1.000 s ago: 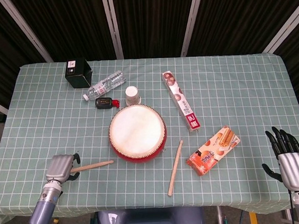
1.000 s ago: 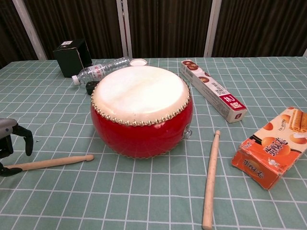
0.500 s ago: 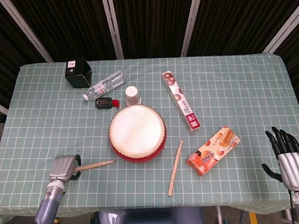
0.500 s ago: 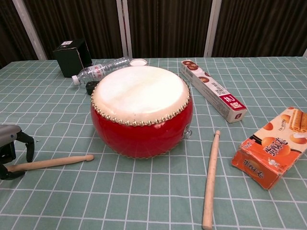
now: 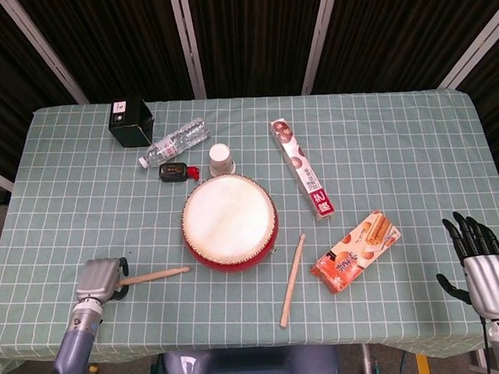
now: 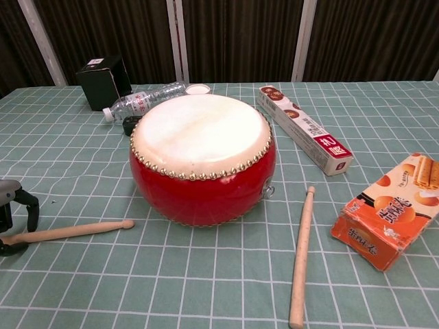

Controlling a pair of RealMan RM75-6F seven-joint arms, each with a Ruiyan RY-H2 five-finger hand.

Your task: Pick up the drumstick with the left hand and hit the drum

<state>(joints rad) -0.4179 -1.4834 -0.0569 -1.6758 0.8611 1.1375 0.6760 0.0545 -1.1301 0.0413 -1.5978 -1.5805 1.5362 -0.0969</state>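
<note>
The red drum [image 5: 229, 222] with its pale skin stands mid-table, large in the chest view [image 6: 202, 157]. A wooden drumstick [image 5: 156, 277] lies flat on the cloth left of the drum, its tip pointing at the drum [image 6: 75, 231]. My left hand [image 5: 101, 280] sits over the stick's butt end. At the chest view's left edge its curled fingers [image 6: 30, 211] straddle the stick with a gap, and the stick still rests on the table. My right hand [image 5: 483, 270] hovers at the near right corner, fingers spread, holding nothing.
A second drumstick [image 5: 293, 279] lies right of the drum beside an orange biscuit box [image 5: 356, 251]. Behind the drum are a long narrow box [image 5: 303, 169], a paper cup [image 5: 221, 159], a water bottle [image 5: 176, 142], a black key fob [image 5: 173, 171] and a black box [image 5: 130, 121].
My left hand has slid a little left and nearer the table edge along the stick's butt end. The drumstick and the right hand have not moved.
</note>
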